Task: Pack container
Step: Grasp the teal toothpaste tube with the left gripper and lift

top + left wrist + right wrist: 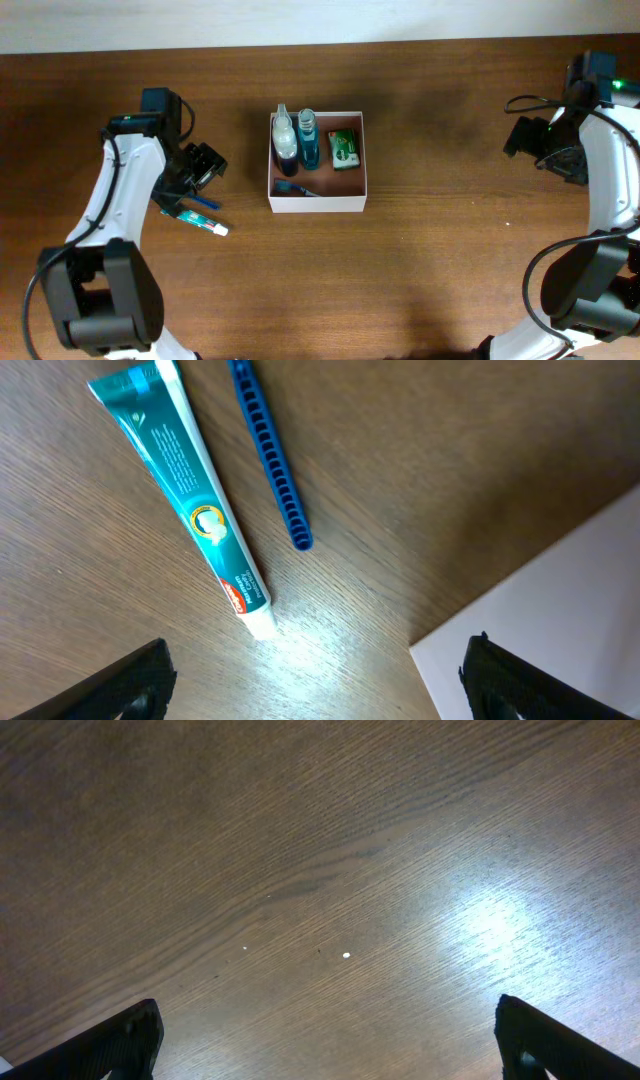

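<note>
Dark brown wood ran right across the table (450, 260), and near its middle sat the container (318, 205), white walls outside, pinkish-tan floor showing inside. In its far-left part a clear bottle (284, 135) and a blue bottle (307, 142) stood side by side, touching. A green packet (345, 148) sat in the far-right corner, and a small dark blue item (296, 187) lay along the near wall, too small to name. Over on the left, the left gripper (205, 165) hovered near the box's left wall, spread wide with nothing between its tips. The left wrist view backed that up, with dark fingers (140, 685) at the bottom corners and bare wood between them. On the wood below lay a teal-and-white toothpaste tube (190, 490), and just beside it, not touching, a blue ridged stick (272, 455); whether it was a comb or a brush handle I couldn't tell. A white corner of the container edged into the lower right of that view. Far over on the other side, the right gripper (522, 135) hung well apart from the box, and its own camera showed its fingers (120, 1040) wide open over bare wood, holding nothing.
</note>
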Motion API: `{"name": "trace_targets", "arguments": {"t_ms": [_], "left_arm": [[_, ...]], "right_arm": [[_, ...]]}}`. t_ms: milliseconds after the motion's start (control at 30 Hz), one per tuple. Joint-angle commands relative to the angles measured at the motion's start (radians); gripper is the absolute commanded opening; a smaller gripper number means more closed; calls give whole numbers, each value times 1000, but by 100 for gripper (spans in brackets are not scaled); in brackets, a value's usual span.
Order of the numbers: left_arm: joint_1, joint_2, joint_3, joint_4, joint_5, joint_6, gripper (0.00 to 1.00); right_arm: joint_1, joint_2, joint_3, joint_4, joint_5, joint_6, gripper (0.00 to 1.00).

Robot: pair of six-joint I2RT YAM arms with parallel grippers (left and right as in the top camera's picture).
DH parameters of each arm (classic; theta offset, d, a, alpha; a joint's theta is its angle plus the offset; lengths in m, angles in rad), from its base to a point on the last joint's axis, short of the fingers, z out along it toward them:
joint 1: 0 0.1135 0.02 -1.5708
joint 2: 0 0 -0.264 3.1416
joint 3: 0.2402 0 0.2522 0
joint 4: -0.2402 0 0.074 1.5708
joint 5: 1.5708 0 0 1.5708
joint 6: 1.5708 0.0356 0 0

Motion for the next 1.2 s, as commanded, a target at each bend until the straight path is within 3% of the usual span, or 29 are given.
{"name": "trace_targets", "arguments": {"t_ms": [0, 567, 633, 933, 1033, 1100, 1167], "left_arm": [[6, 49, -8, -18, 10, -50, 93], [160, 84, -214, 54, 71, -49, 92], [160, 84, -239, 82, 71, -49, 84], [160, 84, -317, 232, 67, -50, 72], [160, 85, -320, 261, 51, -49, 54], [160, 85, -320, 261, 31, -49, 35], [160, 85, -320, 261, 21, -40, 29]], "right_arm": [[-5, 4, -8, 0, 16, 8, 99], [-5, 4, -8, 0, 16, 8, 98], [-5, 4, -8, 0, 16, 9, 99], [-5, 4, -8, 0, 16, 8, 99], [-5, 4, -8, 0, 16, 8, 99], [-5, 4, -8, 0, 16, 9, 99], [-5, 4, -8, 0, 16, 8, 99]]}}
